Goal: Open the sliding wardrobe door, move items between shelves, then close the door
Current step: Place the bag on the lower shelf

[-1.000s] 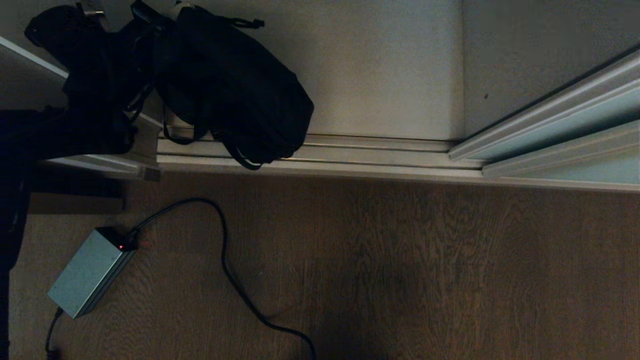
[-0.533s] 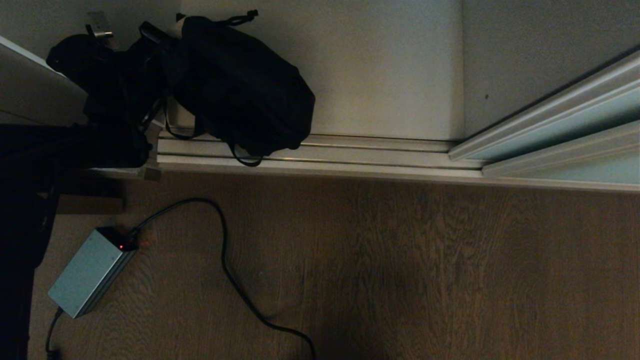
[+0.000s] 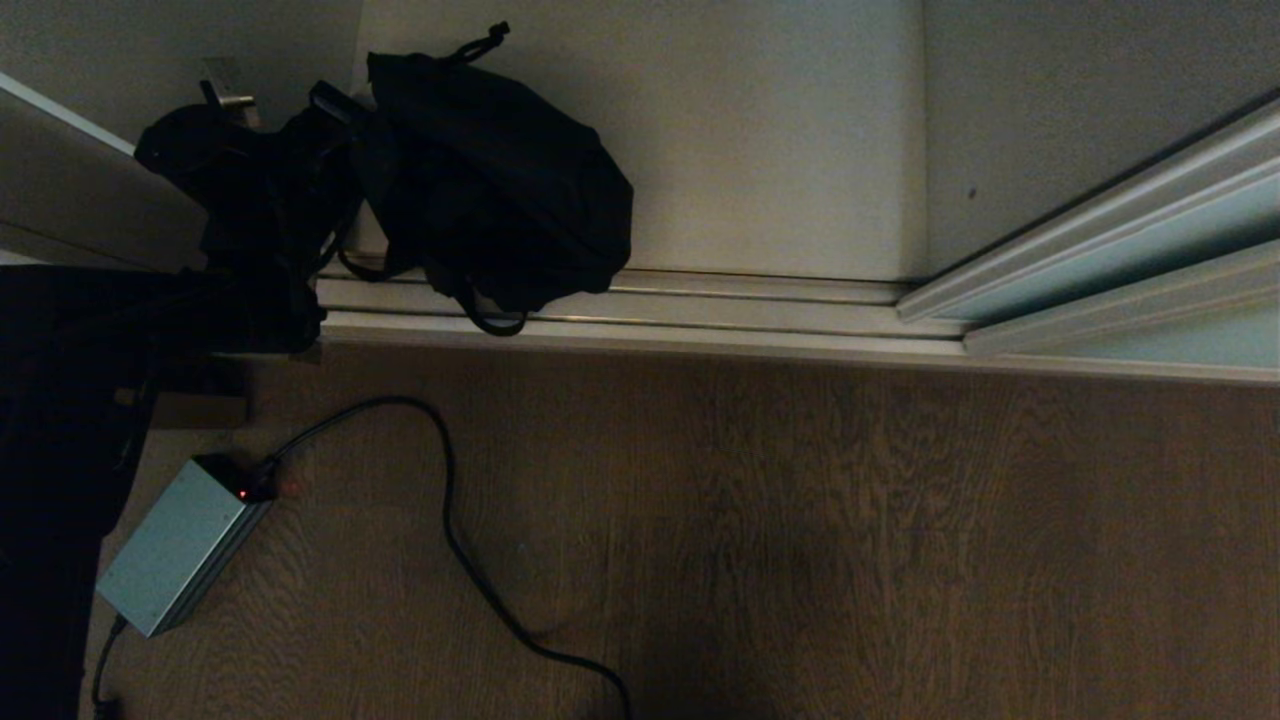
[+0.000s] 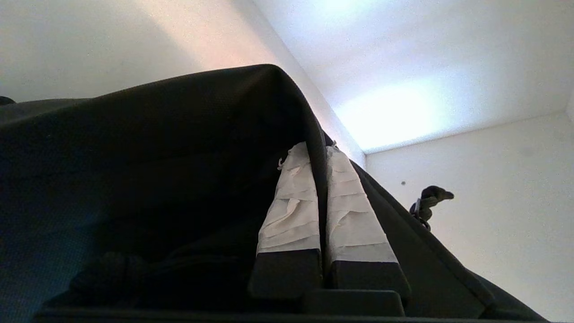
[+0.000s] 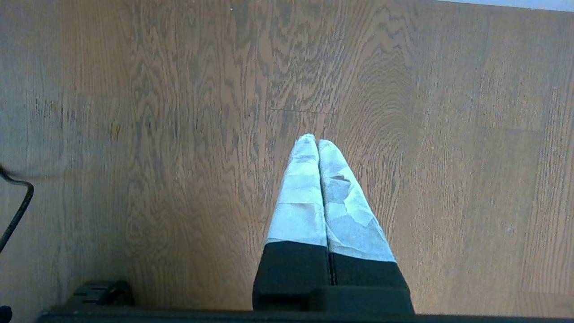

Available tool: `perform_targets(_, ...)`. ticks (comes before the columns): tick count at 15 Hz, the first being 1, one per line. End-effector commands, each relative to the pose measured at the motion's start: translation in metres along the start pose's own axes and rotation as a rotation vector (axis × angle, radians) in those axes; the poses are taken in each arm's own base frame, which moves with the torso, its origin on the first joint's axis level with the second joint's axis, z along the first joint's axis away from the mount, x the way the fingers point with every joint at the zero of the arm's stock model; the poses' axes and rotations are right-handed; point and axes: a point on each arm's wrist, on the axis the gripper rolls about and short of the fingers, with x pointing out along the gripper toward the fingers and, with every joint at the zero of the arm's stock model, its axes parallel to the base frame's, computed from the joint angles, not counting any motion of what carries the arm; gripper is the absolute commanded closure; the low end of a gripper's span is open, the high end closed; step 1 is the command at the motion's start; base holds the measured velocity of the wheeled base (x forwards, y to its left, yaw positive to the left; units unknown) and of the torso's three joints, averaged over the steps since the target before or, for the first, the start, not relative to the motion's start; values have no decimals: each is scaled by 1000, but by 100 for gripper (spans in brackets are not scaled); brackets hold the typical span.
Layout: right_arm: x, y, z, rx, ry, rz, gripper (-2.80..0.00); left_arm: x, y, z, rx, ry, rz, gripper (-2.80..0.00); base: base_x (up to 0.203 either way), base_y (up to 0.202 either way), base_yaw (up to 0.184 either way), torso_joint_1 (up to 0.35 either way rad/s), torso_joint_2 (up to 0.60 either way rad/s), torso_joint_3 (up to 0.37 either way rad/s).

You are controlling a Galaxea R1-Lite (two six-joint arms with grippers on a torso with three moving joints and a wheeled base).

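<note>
Now you've got the left gripper (image 4: 319, 150) clamped on a fold of the black bag (image 3: 495, 180) inside the wardrobe, over the floor track (image 3: 700, 310) | fingertips hidden by fabric | right gripper (image 5: 317, 142) closed over bare floor (image 5: 179, 112) | cushion unseen

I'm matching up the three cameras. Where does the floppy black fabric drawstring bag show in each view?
Head view: floppy black fabric drawstring bag upper left, hanging over the floor track.
Left wrist view: bag fabric fills the lower left, pinched in the left claw.
Right wrist view: not in it.
Shared landmark: the bag's knotted cord end.
</note>
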Motion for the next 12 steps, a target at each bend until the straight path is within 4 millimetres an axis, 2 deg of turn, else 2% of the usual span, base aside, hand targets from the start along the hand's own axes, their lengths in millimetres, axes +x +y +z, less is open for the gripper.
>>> perform_targets(1,0,0,0,0,-4,-1,0,0,0,0,-2,-1,-6,0,0,0,0,0,0,0)
perform_targets(6,0,0,0,0,-3,1,0,1,-3,2,-5,-1,-11,0,0,0,0,0,0,0)
perform_targets(12,0,0,0,0,-3,1,0,3,-9,4,-10,-12,-9,0,177,0,0,2,1,3)
